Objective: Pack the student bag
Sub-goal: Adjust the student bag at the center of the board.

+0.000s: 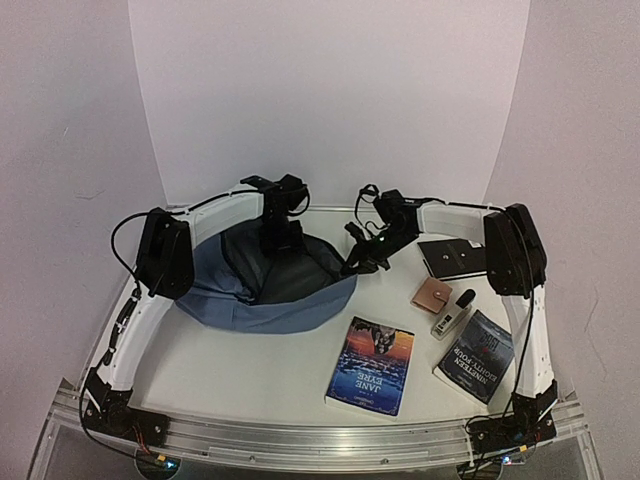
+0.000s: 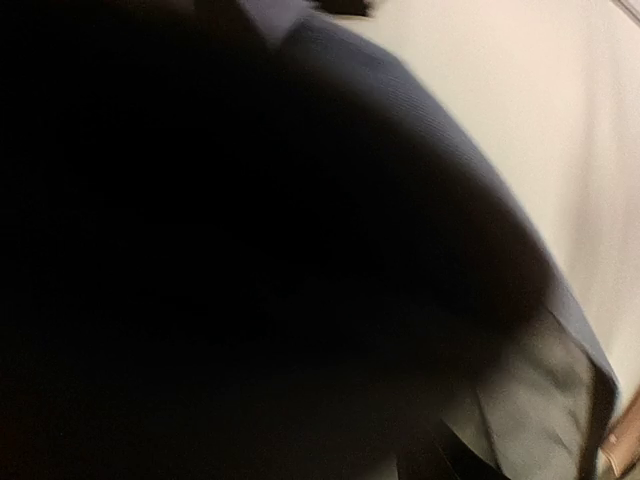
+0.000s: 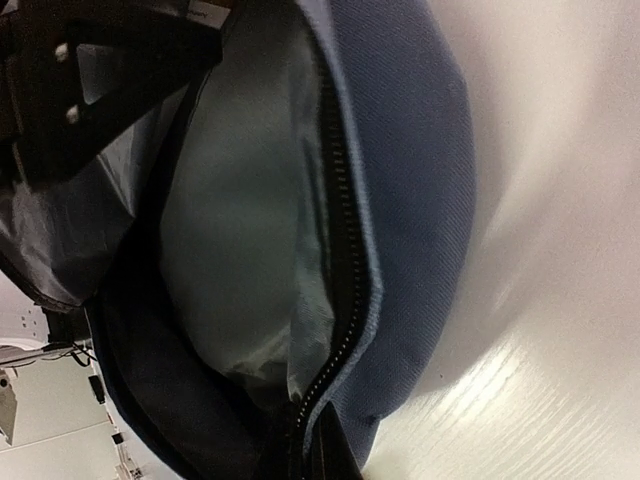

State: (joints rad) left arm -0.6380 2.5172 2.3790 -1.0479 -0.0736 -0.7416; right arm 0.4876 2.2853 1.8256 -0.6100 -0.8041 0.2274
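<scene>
Your left gripper, closure untellable, and right gripper, closed: soft slate-blue fabric backpack surrounds your left, its limp zipper rim beside your right; pinch there.

Student bag lay on the tabletop, left of centre, its opening toward the far side. Left hand was at the opening, and right hand was at the bag's right edge. One book lay in front and to the right of the bag, with a second book near its right. Wallet sat behind the books, small bottle just beside it on the right. Flat case lay behind the wallet, far right.
</scene>
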